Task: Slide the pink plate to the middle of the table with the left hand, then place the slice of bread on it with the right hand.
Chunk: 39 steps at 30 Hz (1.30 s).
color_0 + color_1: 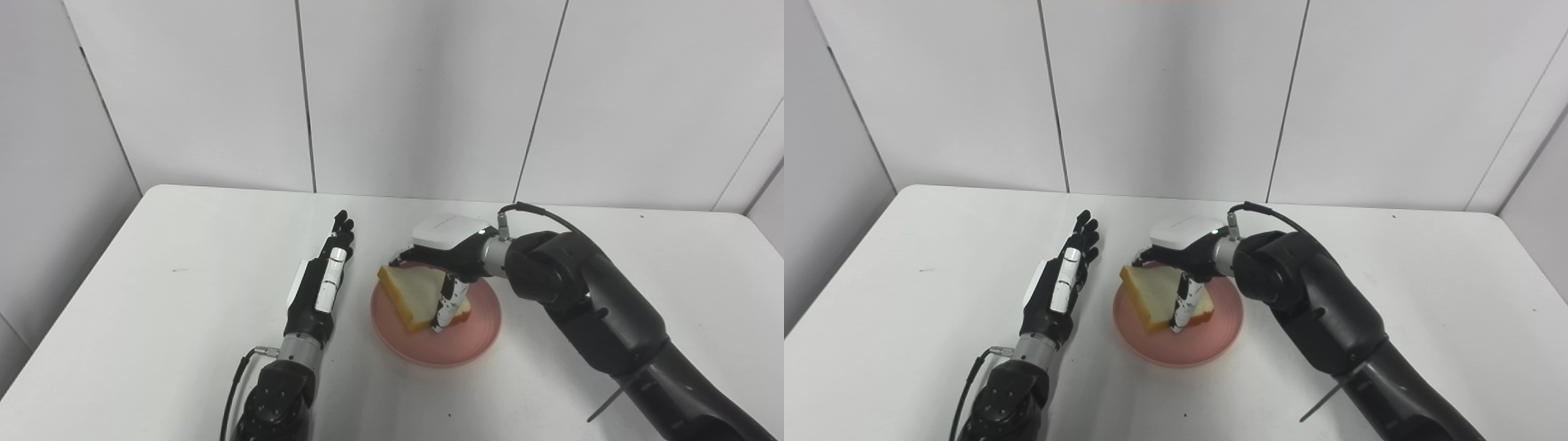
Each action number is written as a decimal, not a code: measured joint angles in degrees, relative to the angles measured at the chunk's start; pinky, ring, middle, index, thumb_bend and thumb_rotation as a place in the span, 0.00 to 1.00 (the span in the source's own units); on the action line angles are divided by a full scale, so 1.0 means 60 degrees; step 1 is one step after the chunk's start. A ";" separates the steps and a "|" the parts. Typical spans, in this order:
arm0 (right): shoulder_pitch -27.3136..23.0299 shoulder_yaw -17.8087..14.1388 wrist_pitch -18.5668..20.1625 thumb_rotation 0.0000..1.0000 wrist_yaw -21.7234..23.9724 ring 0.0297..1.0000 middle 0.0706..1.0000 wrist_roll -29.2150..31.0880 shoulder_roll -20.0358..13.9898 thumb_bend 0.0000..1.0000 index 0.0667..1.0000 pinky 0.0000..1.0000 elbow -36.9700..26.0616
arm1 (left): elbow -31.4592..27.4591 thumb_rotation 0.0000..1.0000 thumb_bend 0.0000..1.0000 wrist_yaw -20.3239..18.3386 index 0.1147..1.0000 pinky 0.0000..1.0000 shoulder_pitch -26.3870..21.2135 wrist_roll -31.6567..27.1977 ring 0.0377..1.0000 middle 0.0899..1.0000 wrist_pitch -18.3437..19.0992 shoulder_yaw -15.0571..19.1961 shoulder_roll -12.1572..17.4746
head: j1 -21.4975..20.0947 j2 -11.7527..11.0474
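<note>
Left eye view: pink plate (436, 334) sits centre frame, a bit below middle, roughly mid-desk (153, 294), so the slide step looks done. Left hand (321, 278) lies just left of the plate, not touching it, fingers straight and apart, holding nothing; parked by the look of it. Slice of bread (416, 294) is over the plate's upper-left part, tilted, far corner raised; near edge looks down on the plate, can't confirm contact. Right hand (444, 254) reaches in from centre-right, curled over the bread from behind, thumb down the front face, fingers at the back edge: bread is pinched, not released. Right eye view: same layout shifted left. Plate (1176, 343) centre frame, bread (1157, 294) leaning on it, right hand (1185, 251) clamped on the slice, left hand (1059, 288) flat and spread beside the rim. Judgement: nearly finished. Left to do: lay the slice flat, let go, pull the right hand clear. Risk: slice tips or drags on release.
</note>
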 measured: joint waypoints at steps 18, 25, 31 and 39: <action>0.0733 -0.0720 0.0697 0.24 0.0464 0.93 0.94 0.0488 -0.0517 0.91 0.92 0.90 -0.1224 | -0.0018 1.00 0.71 -0.0126 0.97 1.00 0.0011 -0.0103 1.00 1.00 0.0072 -0.0003 0.0030 | -0.0059 -0.0029; 0.2017 -0.2527 0.0364 0.43 -0.1460 0.96 0.99 0.1987 -0.0526 0.85 0.97 0.83 -0.1308 | -0.0067 1.00 0.70 -0.0172 0.97 1.00 0.0043 -0.0103 1.00 1.00 0.0074 -0.0009 0.0060 | -0.0103 0.0000; 0.2985 -0.3929 -0.0483 0.56 -0.3677 0.94 1.00 0.3585 -0.0063 0.80 1.00 0.80 -0.0443 | -0.0209 1.00 0.70 -0.0220 0.97 1.00 0.0078 -0.0100 1.00 1.00 0.0080 -0.0098 0.0072 | -0.0102 0.0015; 0.3977 -0.4710 -0.0471 0.75 -0.5085 0.96 1.00 0.4926 0.0852 0.74 1.00 0.85 -0.0426 | -0.0241 1.00 0.71 -0.0294 0.97 1.00 0.0123 -0.0116 1.00 1.00 0.0121 -0.0126 0.0120 | -0.0205 -0.0044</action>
